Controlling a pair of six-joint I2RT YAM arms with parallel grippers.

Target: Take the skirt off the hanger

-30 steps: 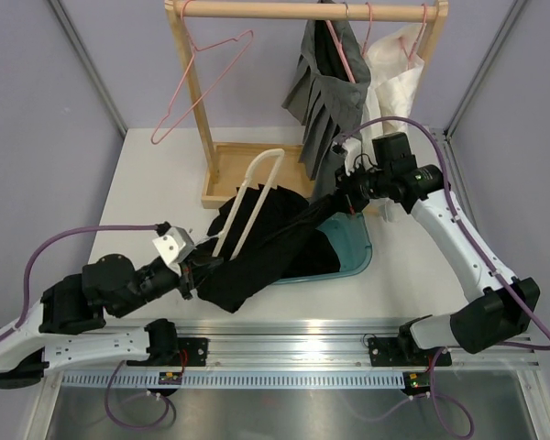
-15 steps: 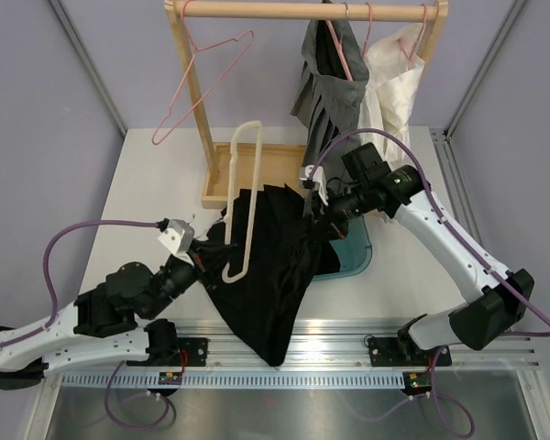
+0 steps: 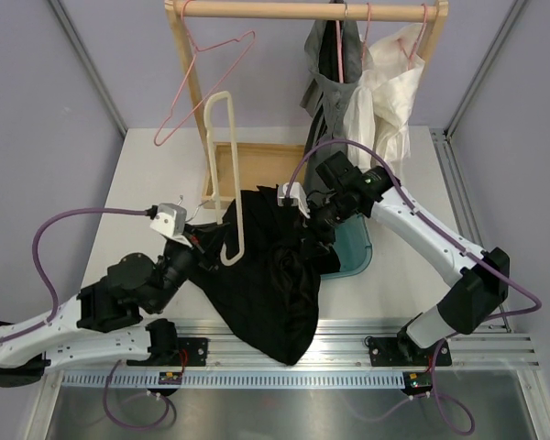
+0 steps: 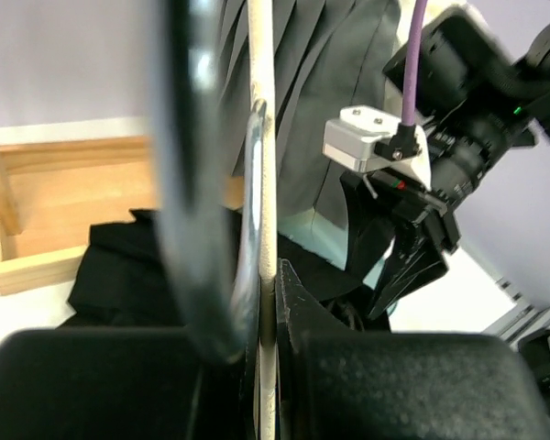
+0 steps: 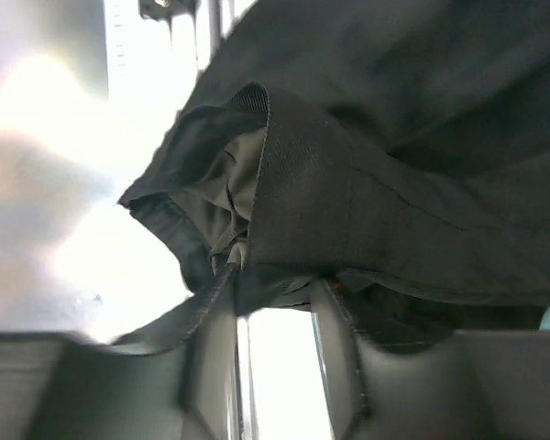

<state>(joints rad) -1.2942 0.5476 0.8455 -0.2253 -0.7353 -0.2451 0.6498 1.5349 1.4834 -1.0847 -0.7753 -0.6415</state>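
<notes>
**Grey pleated skirt**: hangs on pink wire hanger from wooden rail, rear centre-right, bunched narrow. In neither hand. Pleats also show in the bkgd of the left-wrist view, top cut off by the frame.

**Black garment**: draped beneath cream hanger, spilling fwd over the tabletop toward the near edge. Hides the left part of the teal tub. Garment type unclear. Ribbed waistband shows in the right-wrist view.

**Left hand**: fingers pressed together on the cream hanger's bar, seen close-up between them. Hanger loop stands up, tilted toward the rail. A blurred dark/chrome curve near the lens can't be ID'd.

**Right hand**: opening on the black garment at the waistband edge, over the tub. In its own view the fingertips are partly buried in cloth, so the exact contact pt is hard to see.

**Other items:**
- White garment, on the rail just right of the skirt, touching it.
- Empty pink hanger, left end of the rail.
- Wooden base tray, under the rail, partly hidden by black cloth.
- Purple cable, on the left arm.

**Markings:** small coloured stickers on the arm base blocks, too small to read.
</notes>
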